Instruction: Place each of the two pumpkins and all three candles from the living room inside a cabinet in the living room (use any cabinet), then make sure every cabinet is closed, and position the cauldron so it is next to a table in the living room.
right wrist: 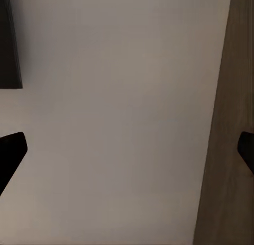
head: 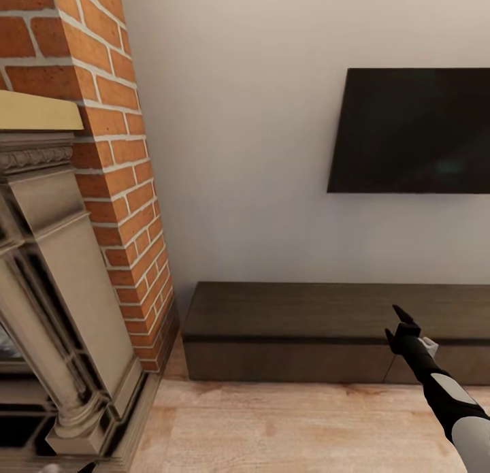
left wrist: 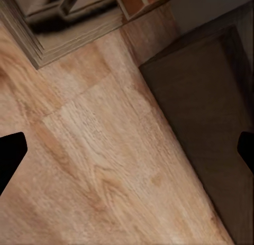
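The cabinet [head: 306, 323] is a long, low dark-brown unit against the wall, and its flat fronts sit flush where I can see them. My right gripper [head: 399, 327] hangs open in front of the cabinet's right part, held up near its top edge. In the right wrist view the right gripper [right wrist: 127, 150] faces the pale wall, with the cabinet top [right wrist: 233, 150] along one side. My left gripper [left wrist: 127, 155] is open over the wooden floor beside the cabinet's end [left wrist: 211, 123]. Nothing is held. The pumpkins, candles, cauldron and table are out of view.
An ornate carved fireplace surround [head: 61, 289] with a red brick chimney [head: 122, 187] stands at the left, close to the cabinet's left end. A dark TV [head: 415, 129] hangs on the wall above the cabinet. Light wood floor [head: 286, 425] runs in front.
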